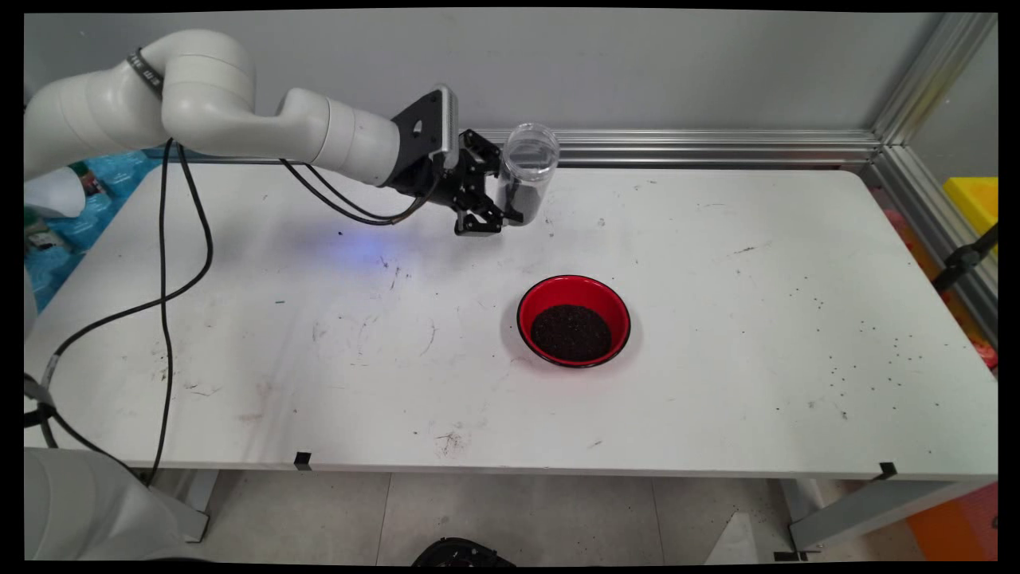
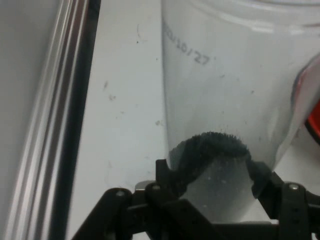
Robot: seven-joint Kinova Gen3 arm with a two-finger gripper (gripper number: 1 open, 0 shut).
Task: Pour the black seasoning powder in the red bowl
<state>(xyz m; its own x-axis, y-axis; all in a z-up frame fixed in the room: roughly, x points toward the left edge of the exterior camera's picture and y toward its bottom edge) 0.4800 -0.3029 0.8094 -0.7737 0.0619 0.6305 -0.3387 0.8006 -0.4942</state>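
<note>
The arm (image 1: 239, 112) is seen reaching in from the table's (image 1: 717, 414) left far corner, with black cables (image 1: 167, 263) hanging from it down past the left edge. At its end the hand (image 1: 498, 209) is held near the far edge, about midway along it, and is closed on a clear jar (image 1: 526, 171), which is gripped low on its body. The jar is held close to upright, its open mouth uppermost and slightly tilted, and it is raised off the table. A small heap of dark grains (image 1: 514, 203) is seen in its bottom; the rest of it is clear. In the hand view the jar (image 2: 225, 100) fills the space between the two fingers (image 2: 167, 175), which are pressed against its sides, and the dark grains (image 2: 210, 150) lie in a mound just above the fingers. Faint lettering is visible on the jar's wall.

Toward the near edge from the jar, and well apart from it, a red bowl (image 1: 574, 291) is set near the table's middle. It is filled with dark grains (image 1: 571, 332). Farther right, small dark specks (image 1: 868, 351) are scattered toward the right edge. An aluminium rail (image 1: 717, 147) is run along the far edge.
</note>
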